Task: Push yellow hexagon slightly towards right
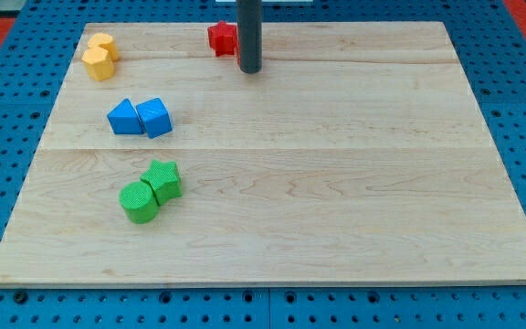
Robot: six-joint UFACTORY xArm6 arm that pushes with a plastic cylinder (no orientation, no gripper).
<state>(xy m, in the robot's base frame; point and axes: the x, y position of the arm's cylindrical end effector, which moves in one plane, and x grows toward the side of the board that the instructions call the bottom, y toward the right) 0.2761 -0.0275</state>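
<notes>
The yellow hexagon (99, 64) sits near the board's top left corner, touching a second yellow block (104, 45) just above it. My tip (249, 69) is at the top middle of the board, far to the right of the yellow blocks. It stands just right of a red star.
A blue triangle (124, 118) and a blue cube (155, 117) touch each other left of centre. A green star (163, 179) and a green cylinder (139, 202) touch at lower left. The wooden board (336, 183) lies on a blue pegboard surface.
</notes>
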